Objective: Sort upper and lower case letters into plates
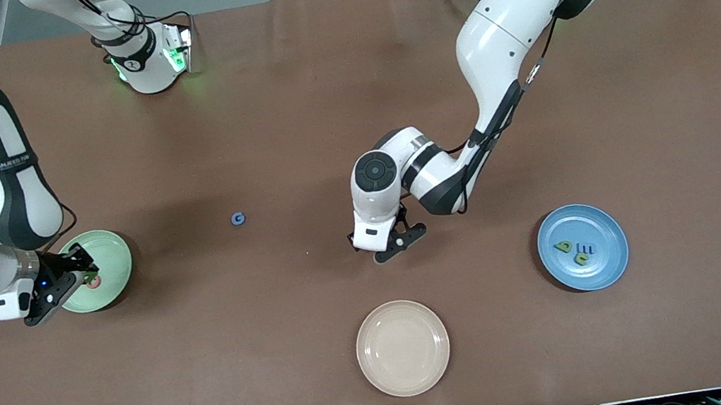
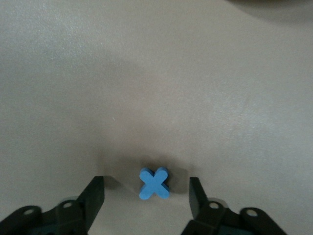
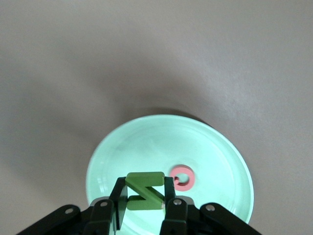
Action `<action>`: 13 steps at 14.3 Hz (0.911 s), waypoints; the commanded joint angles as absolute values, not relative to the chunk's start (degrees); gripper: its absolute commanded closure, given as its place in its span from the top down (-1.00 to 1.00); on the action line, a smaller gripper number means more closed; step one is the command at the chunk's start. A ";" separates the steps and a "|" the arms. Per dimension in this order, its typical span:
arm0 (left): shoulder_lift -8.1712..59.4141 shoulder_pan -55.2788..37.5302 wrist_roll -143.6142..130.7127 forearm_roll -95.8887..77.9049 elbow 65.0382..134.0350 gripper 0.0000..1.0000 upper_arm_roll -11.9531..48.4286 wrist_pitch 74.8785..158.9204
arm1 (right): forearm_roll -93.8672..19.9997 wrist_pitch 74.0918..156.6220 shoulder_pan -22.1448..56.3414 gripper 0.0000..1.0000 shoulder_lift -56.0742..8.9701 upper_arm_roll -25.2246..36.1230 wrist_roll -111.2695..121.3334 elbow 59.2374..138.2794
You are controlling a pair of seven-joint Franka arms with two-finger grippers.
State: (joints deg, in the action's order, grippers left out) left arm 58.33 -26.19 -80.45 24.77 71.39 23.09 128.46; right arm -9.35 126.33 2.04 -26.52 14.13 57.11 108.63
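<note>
Meanwhile, right pincer (image 3: 145, 208) pinches flat green Z (image 3: 145, 191); left pincer (image 2: 146, 196) straddles flat blue x (image 2: 154, 183), spread.

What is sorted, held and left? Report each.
Done: three letters lie in the blue plate, one pink letter in the mint plate. In hand: the right gripper holds a green letter over the mint plate; the left gripper, open, straddles a blue x on the table. Left: a blue letter lying loose. The beige plate holds nothing.

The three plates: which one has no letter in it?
The cream plate, nearest the front camera, is bare. The blue plate holds three letters, and the green plate holds a pink letter.
</note>
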 commanded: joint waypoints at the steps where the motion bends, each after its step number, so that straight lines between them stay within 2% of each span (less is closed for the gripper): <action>1: 59.06 -27.25 -80.07 23.73 69.70 0.28 22.15 128.50 | -10.11 128.76 1.41 -0.69 -29.35 13.01 58.01 109.34; 3: 59.06 -27.25 -79.98 23.73 69.70 0.19 22.06 128.50 | -10.46 129.54 1.58 -0.68 -29.71 12.92 58.01 110.82; 5: 59.50 -27.33 -79.98 23.73 69.70 -0.03 22.06 128.50 | -10.55 130.95 1.67 -0.67 -29.79 12.75 57.92 112.05; 8: 59.68 -27.51 -80.07 23.82 69.96 -0.77 21.97 128.50 | -10.55 131.66 1.84 -0.57 -30.41 12.66 57.92 112.32; 9: 59.68 -27.51 -80.16 23.73 69.96 -0.96 21.97 128.50 | -10.55 131.57 2.02 -0.48 -30.41 12.74 57.92 112.24; 10: 59.33 -27.42 -80.24 23.82 70.05 -1.00 21.97 128.32 | -10.55 131.22 2.02 -0.24 -30.24 12.74 57.92 112.15; 11: 58.46 -26.99 -80.16 23.73 70.05 -1.00 22.06 127.62 | -10.55 131.05 2.20 0.54 -29.63 12.74 57.75 111.97; 12: 57.06 -26.20 -79.90 23.73 70.05 -1.00 22.06 126.75 | -10.55 130.78 1.85 1.00 -28.58 12.66 57.31 111.97; 13: 55.56 -25.15 -79.54 23.82 70.05 -1.00 22.06 125.43 | -10.55 129.56 2.28 1.00 -27.00 12.74 55.91 111.62</action>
